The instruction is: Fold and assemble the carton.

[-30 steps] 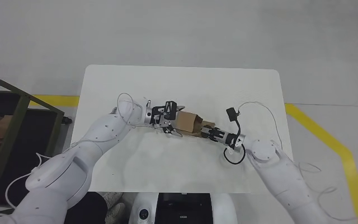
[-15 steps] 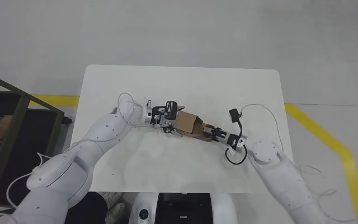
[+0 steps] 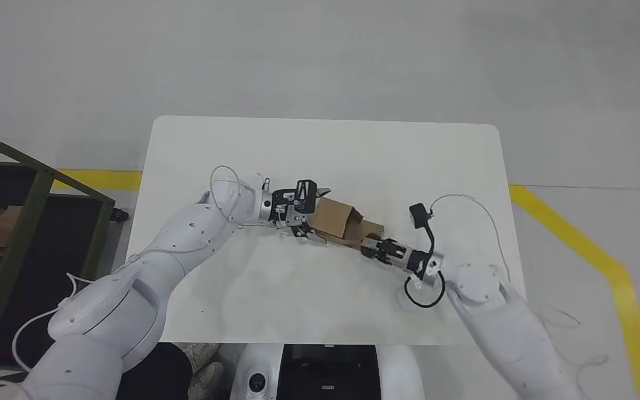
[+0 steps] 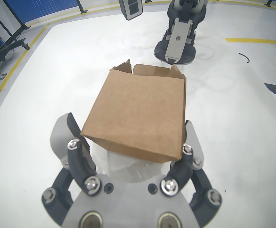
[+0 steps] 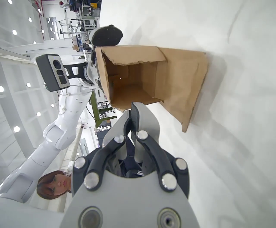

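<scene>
I see a white bench [image 3: 200,140] with rounded corners standing on a pale grey floor [image 3: 320,50]. Yellow tape [image 3: 575,230] runs along the floor on both sides of it and angles away on the robot's right. A dark green metal frame [image 3: 30,190] stands just beside the bench's left end. On the left wrist camera, a blue panel [image 4: 43,7] stands beyond the bench, near a black wheeled stand [image 4: 16,42]. The right wrist camera catches round ceiling lights [image 5: 14,32] in a white hall.

We see a plain brown carton [image 4: 138,112], unprinted, on a white table [image 3: 440,160]. The left gripper [image 4: 129,125] is silver-grey and black, and so is the right gripper [image 5: 132,112]. The pale grey floor [image 3: 300,50] carries a yellow stripe [image 3: 100,180].
</scene>
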{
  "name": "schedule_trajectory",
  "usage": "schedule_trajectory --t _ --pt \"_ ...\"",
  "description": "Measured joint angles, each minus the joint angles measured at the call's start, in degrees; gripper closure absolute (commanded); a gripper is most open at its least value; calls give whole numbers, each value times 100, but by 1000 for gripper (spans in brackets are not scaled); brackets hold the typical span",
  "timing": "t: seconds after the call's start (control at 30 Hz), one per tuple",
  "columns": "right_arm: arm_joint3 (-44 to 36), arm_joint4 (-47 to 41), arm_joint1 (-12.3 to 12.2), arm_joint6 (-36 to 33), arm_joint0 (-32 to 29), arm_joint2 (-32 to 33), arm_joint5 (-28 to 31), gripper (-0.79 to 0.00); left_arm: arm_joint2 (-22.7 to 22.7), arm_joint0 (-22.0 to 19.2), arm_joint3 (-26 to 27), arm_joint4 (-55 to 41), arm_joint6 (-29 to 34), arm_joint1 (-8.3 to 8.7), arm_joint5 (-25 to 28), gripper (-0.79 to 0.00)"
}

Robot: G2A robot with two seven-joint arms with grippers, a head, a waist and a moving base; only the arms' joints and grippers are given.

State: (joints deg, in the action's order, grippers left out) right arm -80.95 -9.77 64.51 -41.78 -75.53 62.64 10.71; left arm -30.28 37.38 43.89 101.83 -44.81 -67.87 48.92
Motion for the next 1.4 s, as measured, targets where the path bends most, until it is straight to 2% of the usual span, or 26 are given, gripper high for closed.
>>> schedule_trajectory --t 0.17,0.43,0.63,0.93,1.4 --pt "475 -183 108 -58 393 -275 39 0 -29 -9 1 -7 1 3 -17 -785" --pt "869 -383 223 -33 693 -500 159 0 -44 4 19 2 15 5 -2 -785" --pt "802 -283 170 75 485 -313 294 0 -66 13 21 1 43 8 -24 -785" --pt "35 60 16 -85 -167 -1 151 0 -70 31 71 14 103 -2 -18 -785" --pt "482 -213 188 25 397 -387 167 0 -83 31 107 35 120 -12 -1 -785"
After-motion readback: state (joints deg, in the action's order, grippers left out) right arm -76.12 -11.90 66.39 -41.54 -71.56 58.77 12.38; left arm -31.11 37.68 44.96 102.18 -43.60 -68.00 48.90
